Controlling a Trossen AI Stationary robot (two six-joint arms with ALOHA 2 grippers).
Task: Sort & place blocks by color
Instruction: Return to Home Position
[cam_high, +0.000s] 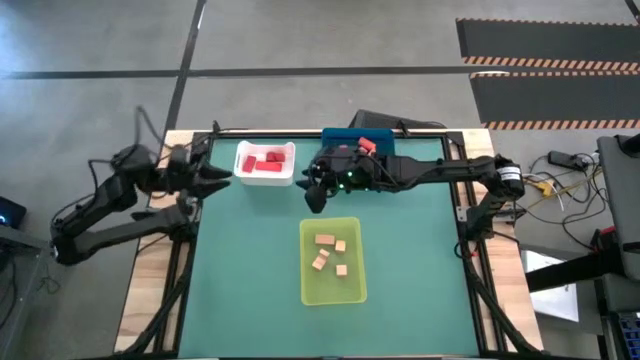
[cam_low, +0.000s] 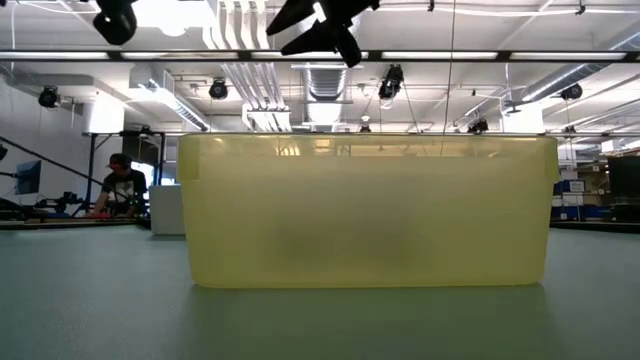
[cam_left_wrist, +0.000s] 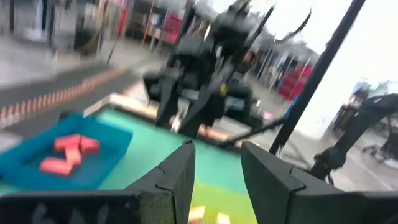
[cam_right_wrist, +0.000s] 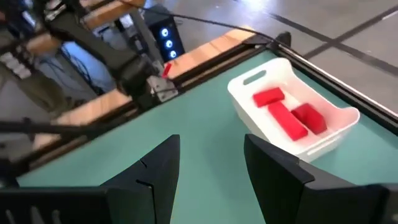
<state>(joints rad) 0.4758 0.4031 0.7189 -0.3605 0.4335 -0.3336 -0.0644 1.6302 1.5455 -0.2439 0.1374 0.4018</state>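
Both grippers are open and hold nothing. My left gripper (cam_high: 215, 172) (cam_left_wrist: 216, 177) hovers at the table's left edge, beside the white bin (cam_high: 265, 163). That bin (cam_right_wrist: 292, 112) holds three deep red blocks (cam_right_wrist: 287, 116). My right gripper (cam_high: 312, 192) (cam_right_wrist: 211, 177) hangs above the table's middle, between the white bin and the yellow-green bin (cam_high: 333, 262). Several pale tan blocks (cam_high: 328, 252) lie in the yellow-green bin. The blue bin (cam_left_wrist: 68, 155) at the far edge holds coral blocks (cam_left_wrist: 69, 152); from above, my right arm covers most of it.
The yellow-green bin's wall (cam_low: 365, 210) fills the low view, with my right gripper high above it. Bare green mat (cam_high: 420, 250) lies to the right and near side. A person (cam_low: 120, 185) sits in the room beyond the table.
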